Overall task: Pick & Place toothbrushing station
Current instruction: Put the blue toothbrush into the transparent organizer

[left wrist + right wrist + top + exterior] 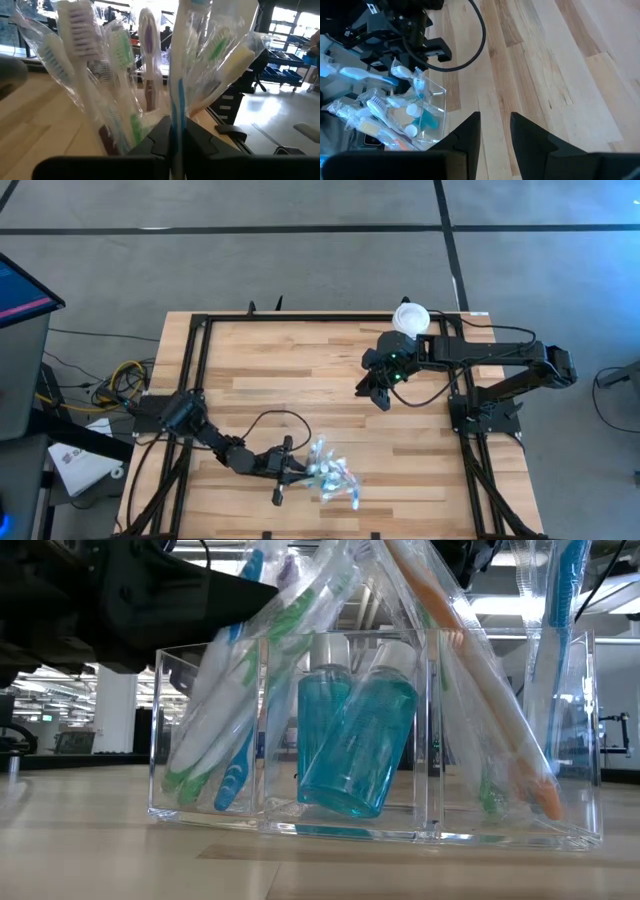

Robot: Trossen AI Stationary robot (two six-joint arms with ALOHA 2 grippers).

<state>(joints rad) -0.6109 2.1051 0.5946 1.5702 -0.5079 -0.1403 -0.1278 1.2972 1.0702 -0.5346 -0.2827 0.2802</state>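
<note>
Two arms share the table, and only the left gripper is at work: we see its dark fingers pinched narrow on the stem of a blue toothbrush in a clear wrapper, held upright with its lower end already in the clear plastic tray. That tray sits near the front edge of the wooden table, already holding several wrapped toothbrushes leaning outward and two teal tubes tilted in its middle compartment. We judge the step in hand to be placing this brush into the tray with the others. Next we would need to release the brush without snagging the crowded wrappers, then back away. Our right gripper waits well apart toward the table's back right, its fingers partly apart and holding nothing, near a white tub.
</note>
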